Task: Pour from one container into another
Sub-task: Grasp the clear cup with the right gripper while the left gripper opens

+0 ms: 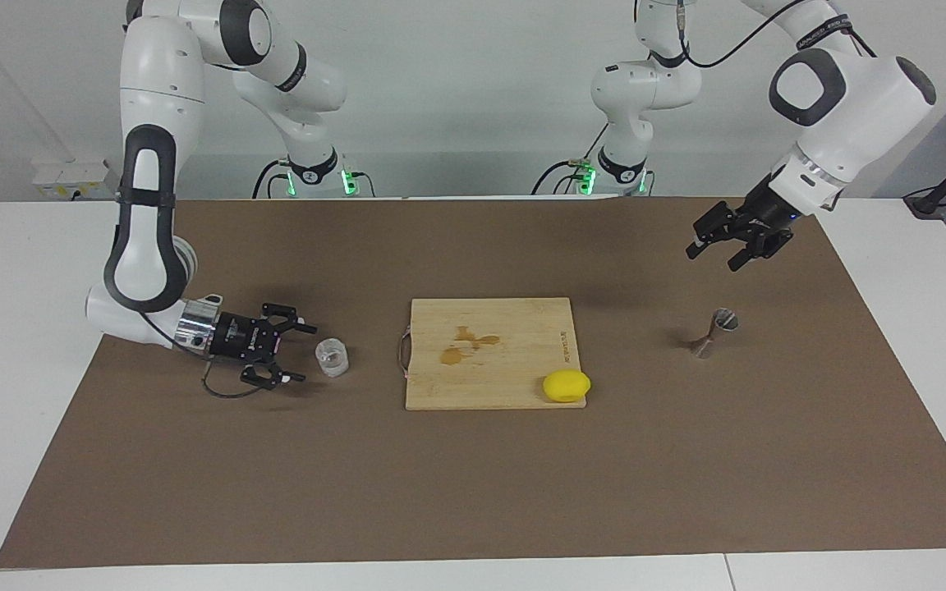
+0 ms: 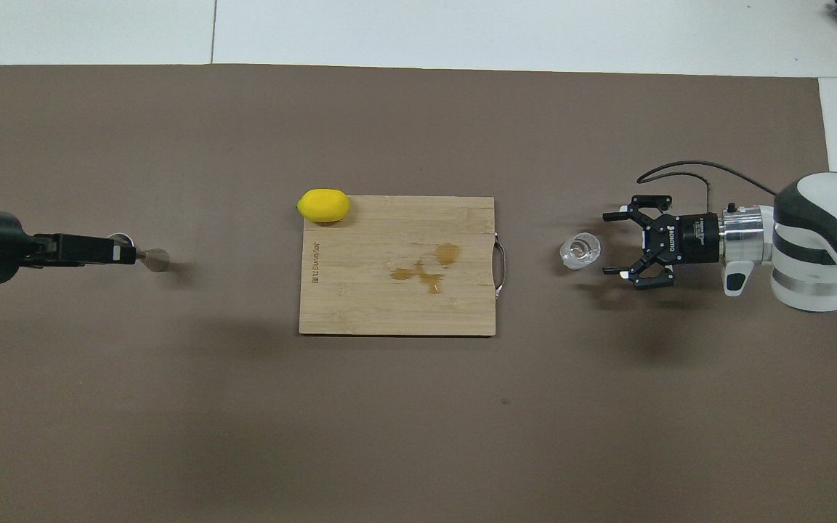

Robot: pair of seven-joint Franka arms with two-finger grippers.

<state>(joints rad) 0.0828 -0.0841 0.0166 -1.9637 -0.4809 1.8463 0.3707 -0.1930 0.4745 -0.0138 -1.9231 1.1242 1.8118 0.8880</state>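
I have the right pincer (image 1: 299, 353) low over the desk (image 1: 473, 492) and turned on its side, fingers spread wide, with the glass cup (image 1: 332, 358) standing just ahead of its tips and not yet between them; in the overhead view the same pincer (image 2: 611, 242) points at the cup (image 2: 580, 250), nothing touching. The cup stands upright toward the right arm's end of the desk, beside the handle end of the cutting board (image 1: 489, 353). My left pincer (image 1: 723, 249) hangs in the air, empty and open, above and a little nearer the robots than the jigger (image 1: 713, 332), which stands by itself toward the left arm's end of the desk. A lemon (image 1: 567, 386) rests on a corner of the board, and there is a brown stain (image 1: 465, 345) on the wood. As I read it, I am in the approach to the first grasp: the cup must be picked up before anything can be poured. Next I would ease the right pincer straight ahead until the cup sits between the fingers, then close gently, since clear glass is slick and light and a nudge from one fingertip could tip it. I cannot tell from here whether the cup holds any liquid.
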